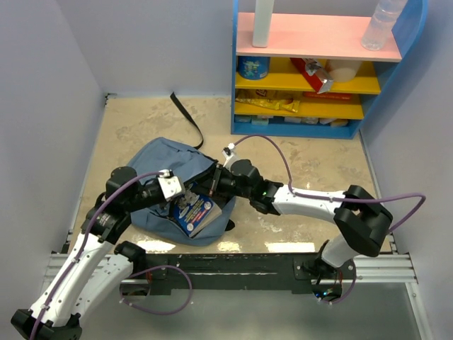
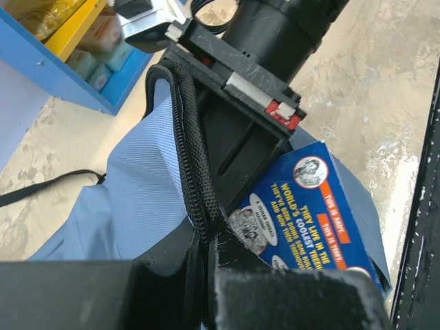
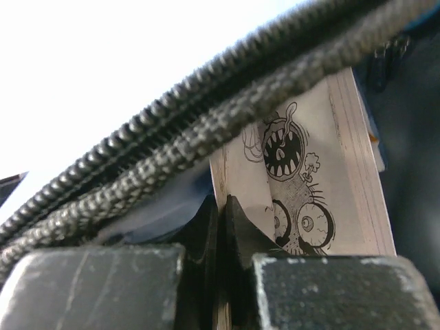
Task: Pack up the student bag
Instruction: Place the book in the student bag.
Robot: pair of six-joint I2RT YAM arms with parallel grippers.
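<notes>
Slate-blue student bag [image 1: 157, 161] slumps centre-left on the counter [image 1: 311, 166], 1 blue-cover book [image 1: 198, 214] poking from its mouth; left gripper [image 2: 206, 240] has jaws pinched on the bag's zip rim [image 2: 187, 155]; right gripper [image 3: 221, 210], jaws closed tight beside the book, can't tell on what.

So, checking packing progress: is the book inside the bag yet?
Partly in: the book pokes out of the open bag, its blue cover showing.

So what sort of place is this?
Probably a lab test cell, staged like a student's room: plain pale walls boxing in a beige tabletop, a blue shelf unit stocked with snacks, a slate-blue fabric backpack.
</notes>
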